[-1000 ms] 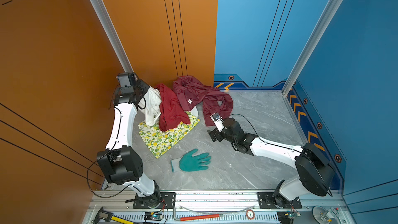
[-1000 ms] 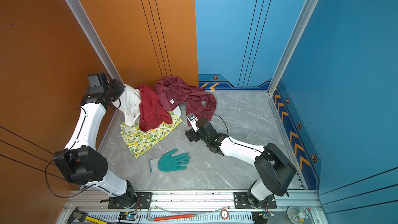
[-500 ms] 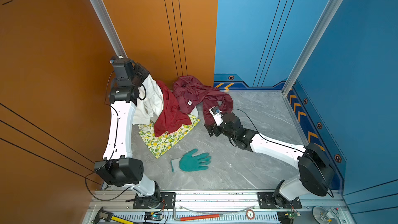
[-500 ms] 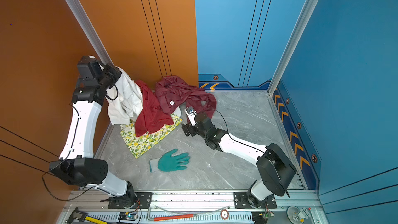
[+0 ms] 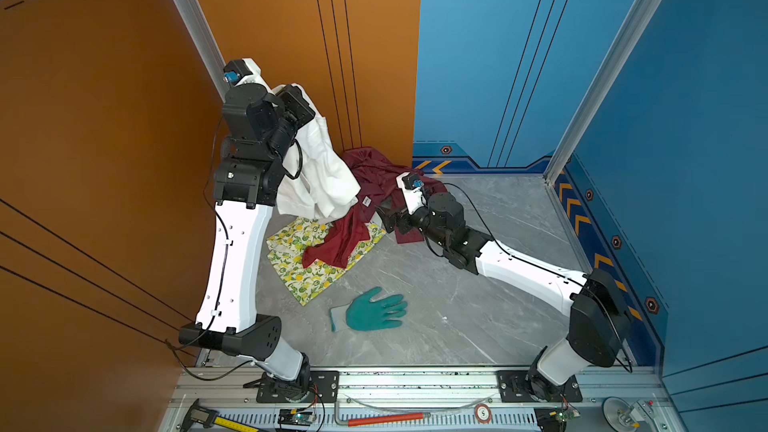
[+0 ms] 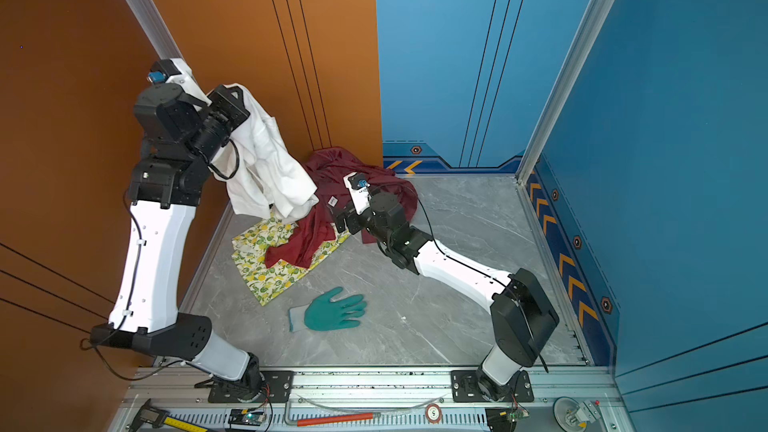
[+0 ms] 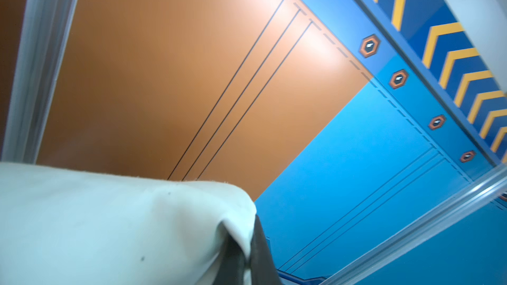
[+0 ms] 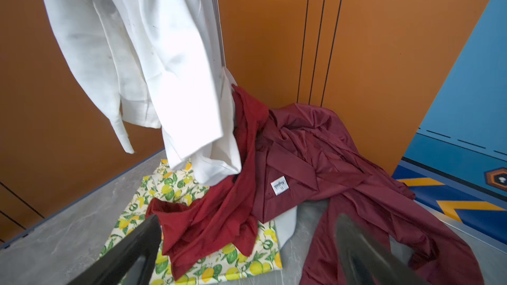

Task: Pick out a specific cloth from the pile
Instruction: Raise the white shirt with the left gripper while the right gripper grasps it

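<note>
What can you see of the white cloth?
The white cloth is a plain, creased, soft-looking garment with a cuffed sleeve and faint grey smudges. It hangs from the shut left gripper, raised beside the orange wall, draping over it. Its lower hem reaches the red cloth and lemon-print cloth; contact unclear.

tips of the left tool (image 5: 303,97) are swallowed by the cloth (image 5: 328,176), and the red cloth (image 5: 340,238) hides the lemon-print cloth (image 5: 303,272) at its 2 o'clock corner

Teal glove (image 5: 376,310) on grey floor (image 5: 478,322)
</note>
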You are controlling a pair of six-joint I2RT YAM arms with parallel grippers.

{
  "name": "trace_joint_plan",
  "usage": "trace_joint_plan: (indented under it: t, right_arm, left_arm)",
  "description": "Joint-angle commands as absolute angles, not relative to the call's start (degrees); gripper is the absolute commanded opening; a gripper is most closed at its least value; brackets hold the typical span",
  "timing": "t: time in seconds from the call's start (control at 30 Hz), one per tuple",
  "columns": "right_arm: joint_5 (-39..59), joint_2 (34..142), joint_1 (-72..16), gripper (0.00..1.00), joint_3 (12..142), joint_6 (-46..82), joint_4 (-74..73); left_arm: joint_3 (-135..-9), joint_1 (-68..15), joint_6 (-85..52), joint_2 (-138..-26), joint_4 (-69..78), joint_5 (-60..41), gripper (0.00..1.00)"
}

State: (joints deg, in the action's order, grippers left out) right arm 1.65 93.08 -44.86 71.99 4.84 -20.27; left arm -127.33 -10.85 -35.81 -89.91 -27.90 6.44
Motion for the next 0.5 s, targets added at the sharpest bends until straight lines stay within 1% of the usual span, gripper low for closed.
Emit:
trace_joint_plan:
  t: [0.0, 0.13, 0.23, 0.47]
  right_arm:
    - [7.9, 94.0, -44.2, 1.00, 73.4, 9.2, -30.1]
    - [9.1, 94.1, -44.0, 1.00, 73.1, 10.0, -35.7]
    - [8.1, 93.9, -43.7, 1.00, 72.7, 8.8, -37.1]
    - [5.9, 94.7, -42.7, 1.00, 72.2, 6.5, -38.5]
  left_arm:
    - [-129.9, -16.3, -30.8, -90.8, -26.6, 8.5, 0.00]
    - [-127.1, -21.3, -29.2, -90.1, -26.8, 7.7, 0.00]
    - [-123.7, -23.8, -28.5, -88.8, -26.7, 6.9, 0.00]
    - [-116.1, -27.6, -28.0, -85.8, -26.7, 4.0, 0.00]
